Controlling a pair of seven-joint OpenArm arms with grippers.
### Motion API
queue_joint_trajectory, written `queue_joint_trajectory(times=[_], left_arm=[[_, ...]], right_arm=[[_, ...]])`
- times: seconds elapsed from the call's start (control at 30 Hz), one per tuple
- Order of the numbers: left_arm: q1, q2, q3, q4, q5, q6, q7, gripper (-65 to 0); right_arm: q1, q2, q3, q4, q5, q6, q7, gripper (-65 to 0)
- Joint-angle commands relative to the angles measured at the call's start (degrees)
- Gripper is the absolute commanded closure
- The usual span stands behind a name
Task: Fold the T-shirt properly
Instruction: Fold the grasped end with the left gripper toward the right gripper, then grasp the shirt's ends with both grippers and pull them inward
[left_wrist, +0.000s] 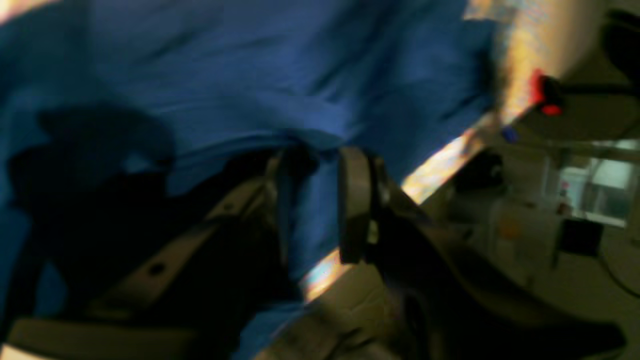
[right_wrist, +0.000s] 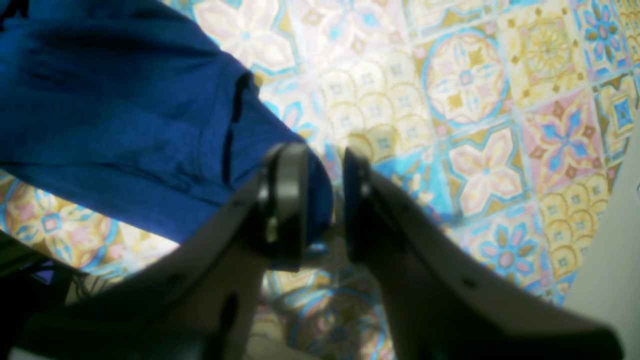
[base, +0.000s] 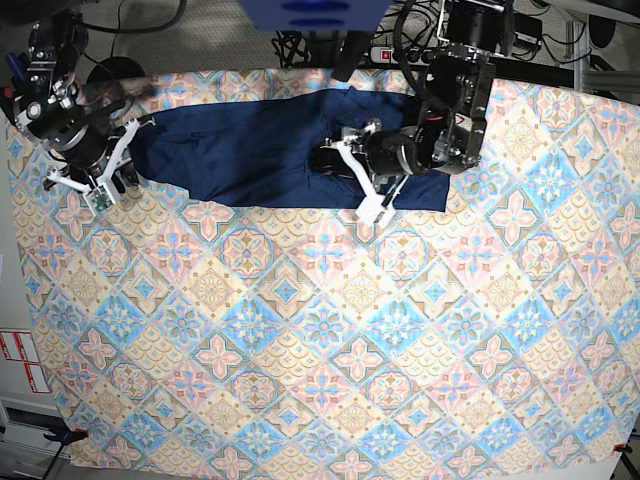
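The T-shirt (base: 270, 145) lay stretched in a long dark navy band across the far part of the table (base: 330, 330), toward twelve o'clock in the base view, on a tablecloth (base: 300, 300) printed with pastel tiles. It ran from about ten o'clock, beside the right gripper (base: 128, 150), across to about one o'clock under the left gripper (base: 335, 160).

In the right wrist view the right gripper (right_wrist: 325, 200) had its jaws narrowly parted, with a rounded edge of the T-shirt (right_wrist: 125, 125) seen through the gap; the blue fabric lay on the table well below, touching neither finger (right_wrist: 287, 200). So the jaws stood part open above that end of the garment, with nothing between them.

In the left wrist view, which was dark and blurred, the left gripper (left_wrist: 312, 200) had a strip of the T-shirt (left_wrist: 250, 75) showing behind the gap between its two fingers (left_wrist: 355, 200), the jaws empty above the cloth. The rest of the garment filled the upper part of that view, and a sliver of the tablecloth (left_wrist: 440, 160) showed at three o'clock of the gripper.
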Motion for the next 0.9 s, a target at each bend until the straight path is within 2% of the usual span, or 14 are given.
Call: queue_joint_trajectory(times=[0.0,0.13,0.27,0.37,0.53,0.63,0.77,0.87], left_arm=[[-1.0,0.4,1.3,0.7,0.0,-0.3,-0.3,-14.6],[-2.8,0.2,5.7,1.4,2.2,-0.3,0.2,-14.6],[-1.1,-3.5,6.4,8.3,2.0,-0.3,-0.2,-14.2],[2.6,-7.2,1.3,13.4,1.9,-0.3,-0.2,-14.2],[8.5,-9.4,-9.0,17.8,1.9,-0.3,0.0,-14.4],[10.8,-9.4,-12.8,18.5,1.9,-0.3,0.1,-14.5],[12.5,-9.4,-14.9,18.5,1.9,-0.4,-0.2,-14.5],[12.7,-9.4,-15.5,18.5,1.9,-0.4,-0.2,-14.5]], right_arm=[[0.1,1.0,0.5,1.1,0.3,-0.1,1.0,-12.8],[0.1,1.0,0.6,1.1,0.3,-0.1,1.0,-12.8],[0.1,1.1,2.1,0.8,0.2,-0.1,1.0,-12.8],[0.2,1.1,5.8,-0.4,0.3,-0.1,-0.6,-13.2],[3.5,1.1,7.1,-5.8,0.3,-0.1,-8.7,-26.8],[4.2,1.1,6.8,-6.9,0.9,-0.1,-10.0,-31.5],[6.7,1.2,3.6,-10.0,8.9,-0.1,-10.3,-31.6],[8.7,2.6,2.8,-16.6,15.6,-0.1,-10.3,-31.8]])
